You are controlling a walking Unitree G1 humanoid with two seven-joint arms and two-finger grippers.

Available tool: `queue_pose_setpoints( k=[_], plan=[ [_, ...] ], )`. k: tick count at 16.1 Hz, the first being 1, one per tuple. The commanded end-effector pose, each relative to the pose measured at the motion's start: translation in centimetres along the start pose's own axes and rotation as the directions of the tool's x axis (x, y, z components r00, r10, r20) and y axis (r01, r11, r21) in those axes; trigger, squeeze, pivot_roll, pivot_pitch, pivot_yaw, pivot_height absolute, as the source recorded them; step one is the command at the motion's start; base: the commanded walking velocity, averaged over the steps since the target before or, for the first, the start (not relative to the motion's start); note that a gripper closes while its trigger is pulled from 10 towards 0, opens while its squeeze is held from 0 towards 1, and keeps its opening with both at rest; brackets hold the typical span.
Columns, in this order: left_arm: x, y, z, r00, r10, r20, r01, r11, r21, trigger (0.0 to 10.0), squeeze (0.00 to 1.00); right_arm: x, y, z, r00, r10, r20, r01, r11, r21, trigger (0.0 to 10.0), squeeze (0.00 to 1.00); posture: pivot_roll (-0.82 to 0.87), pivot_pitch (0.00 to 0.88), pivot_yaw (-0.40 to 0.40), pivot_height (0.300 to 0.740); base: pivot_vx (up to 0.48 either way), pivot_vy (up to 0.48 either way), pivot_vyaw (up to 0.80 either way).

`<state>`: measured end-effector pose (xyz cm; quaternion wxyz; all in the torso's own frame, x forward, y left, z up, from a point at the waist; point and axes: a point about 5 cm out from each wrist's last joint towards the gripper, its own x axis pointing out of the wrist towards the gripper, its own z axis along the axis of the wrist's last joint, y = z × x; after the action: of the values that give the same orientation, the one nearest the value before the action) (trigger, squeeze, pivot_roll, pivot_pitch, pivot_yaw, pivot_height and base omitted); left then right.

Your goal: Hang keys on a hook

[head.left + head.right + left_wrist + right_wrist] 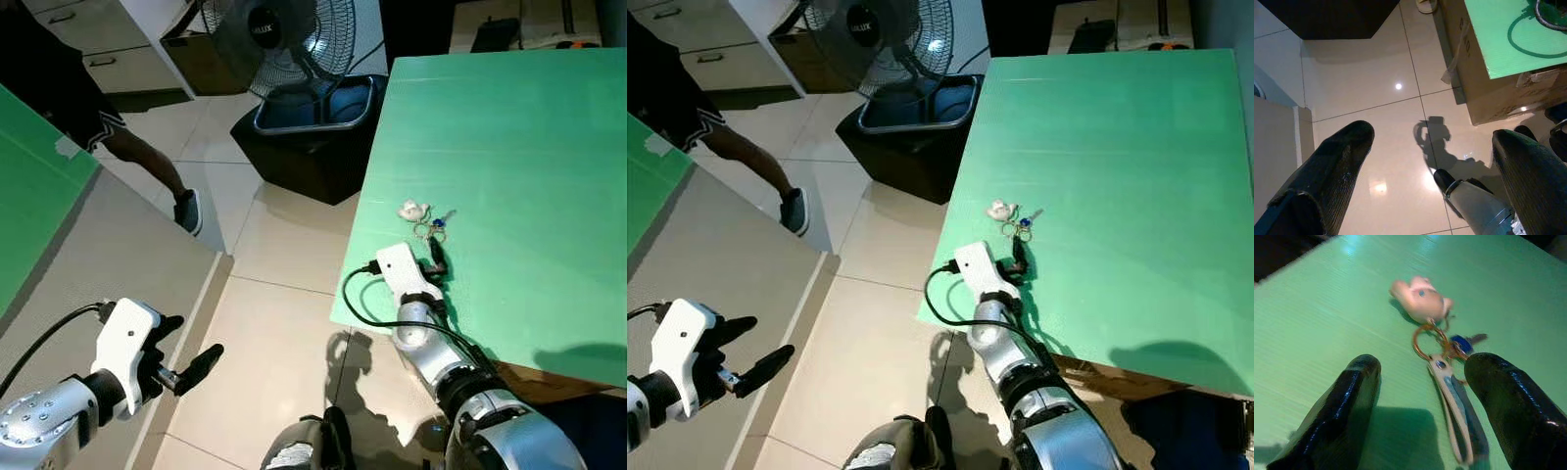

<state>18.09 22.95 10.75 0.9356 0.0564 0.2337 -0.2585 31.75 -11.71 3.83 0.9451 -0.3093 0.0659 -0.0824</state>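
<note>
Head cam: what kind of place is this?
Probably a room in a home, set up for recording: glossy tiled floor, a standing fan, drawers, and a green-covered table holding the keys.

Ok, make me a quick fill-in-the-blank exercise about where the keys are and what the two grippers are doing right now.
1. The keys lie on the ____ table.
2. The right gripper has its fingers ____ on either side of the key strap.
3. The left gripper hangs over the tiled ____, away from the table.
4. The pale charm is joined to the keys by a metal ____.

Missing words: green; open; floor; ring
</note>
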Motion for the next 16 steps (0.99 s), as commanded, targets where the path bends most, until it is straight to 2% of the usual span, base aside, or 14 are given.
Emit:
queue_pose_setpoints(
  k=[1, 5, 6, 9, 10, 16],
  plan=[
    [-0.2, 0.3, -0.8, 0.999, 0.022, -0.039, -0.022, 1.0, -0.012, 10.0, 0.0, -0.7, 0.8, -0.3, 1.0, 0.015, -0.009, -0.015, 1.0, -0.016, 10.0, 0.0, 0.02, 0.263, 0.339, 0.74, 0.0, 0.0, 0.0],
    [0.3, 0.3, -0.8, 0.999, 0.01, -0.038, -0.01, 1.0, -0.007, 10.0, 0.0, -0.9, -0.2, -1.9, 0.996, -0.061, -0.072, 0.058, 0.997, -0.05, 10.0, 0.0, 0.02, 0.26, 0.355, 0.74, 0.0, 0.0, 0.0],
    [0.3, 0.4, -0.7, 0.999, 0.003, -0.039, -0.003, 1.0, -0.001, 10.0, 0.0, -1.3, -0.2, -2.7, 0.99, -0.086, -0.108, 0.079, 0.995, -0.065, 10.0, 0.0, 0.01, 0.259, 0.364, 0.74, 0.0, 0.0, 0.0],
    [0.4, 0.7, -0.4, 0.999, -0.004, -0.043, 0.004, 1.0, 0.01, 10.0, 0.0, -1.7, 0.3, -3.0, 0.988, -0.07, -0.14, 0.065, 0.997, -0.043, 10.0, 0.0, 0.01, 0.267, 0.38, 0.74, 0.0, 0.0, 0.0],
    [0.4, 0.8, -0.3, 0.999, -0.009, -0.044, 0.01, 1.0, 0.015, 10.0, 0.0, -2.0, 0.4, -3.4, 0.982, -0.065, -0.176, 0.065, 0.998, -0.003, 0.0, 0.0, 0.02, 0.271, 0.385, 0.74, 0.0, 0.0, 0.0],
    [0.1, 1.4, 0.4, 0.998, -0.018, -0.052, 0.021, 0.999, 0.048, 10.0, 0.0, -2.5, 0.8, -3.6, 0.966, -0.088, -0.245, 0.109, 0.991, 0.076, 0.0, 0.0, 0.04, 0.29, 0.4, 0.74, 0.0, 0.0, 0.0]
  ],
)
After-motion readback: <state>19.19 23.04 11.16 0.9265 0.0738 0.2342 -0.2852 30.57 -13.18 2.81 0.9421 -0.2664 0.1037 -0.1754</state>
